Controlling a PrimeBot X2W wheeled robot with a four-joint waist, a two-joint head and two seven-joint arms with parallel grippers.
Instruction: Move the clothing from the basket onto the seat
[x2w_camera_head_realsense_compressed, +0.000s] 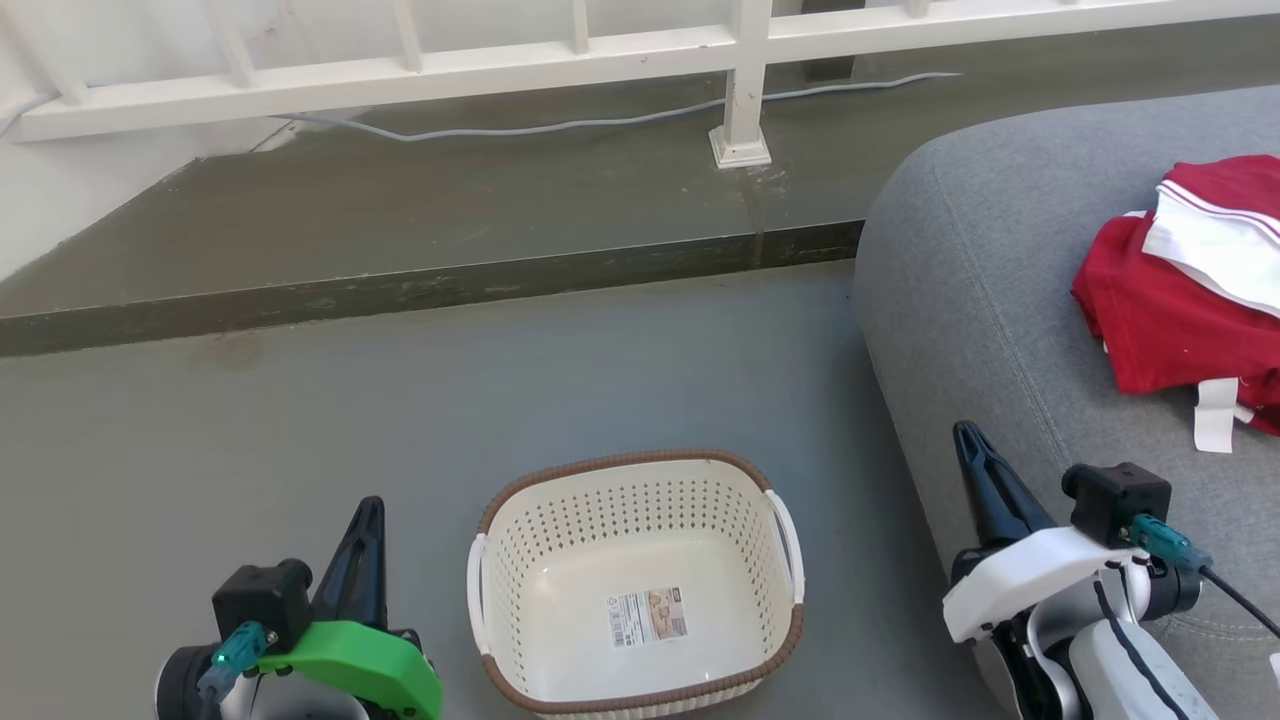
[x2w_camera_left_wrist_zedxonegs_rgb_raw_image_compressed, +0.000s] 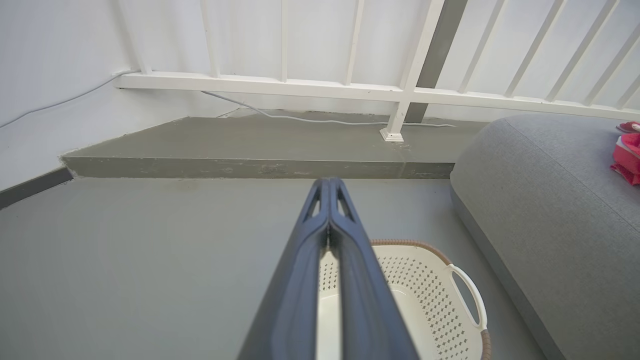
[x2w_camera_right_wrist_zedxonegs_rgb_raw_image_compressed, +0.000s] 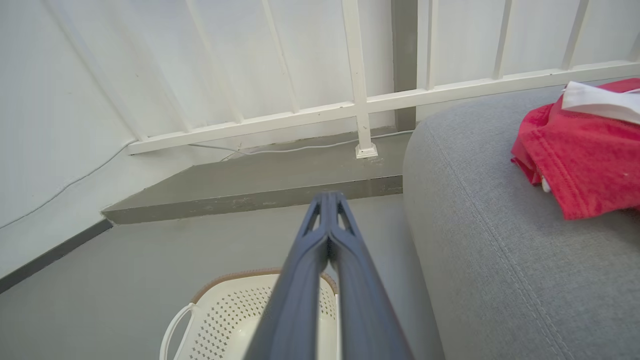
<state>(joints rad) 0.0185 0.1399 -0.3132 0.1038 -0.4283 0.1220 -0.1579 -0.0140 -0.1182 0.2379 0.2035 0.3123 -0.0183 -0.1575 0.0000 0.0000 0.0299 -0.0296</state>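
- Both pincers are clenched and hold nothing. The left gripper (x2w_camera_head_realsense_compressed: 370, 508) is just beside the basket's left side, and the right gripper (x2w_camera_head_realsense_compressed: 966, 432) is over the seat's left edge. In each wrist view the two fingers meet at the tips.
- The clothing (x2w_camera_head_realsense_compressed: 1170, 310) lies heaped on the seat (x2w_camera_head_realsense_compressed: 1000, 250), well apart from the basket (x2w_camera_head_realsense_compressed: 620, 462). The basket stands on the floor (x2w_camera_head_realsense_compressed: 400, 400), its bottom bare except for a label (x2w_camera_head_realsense_compressed: 648, 615). Judged: the transfer looks finished.
- Handling, judged: the red fabric is soft, light and limp, so it will sag and trail from any grip. It is neither fragile nor slippery. The best hold is a bunched fold or the thick hemmed edge nearest the seat's front, not the loose white tag (x2w_camera_head_realsense_compressed: 1215, 413).
- Hard to make out: the heap is cut off at the head view's right edge, so the garment count cannot be told. The label print is unreadable. In both wrist views the fingers cover part of the basket.
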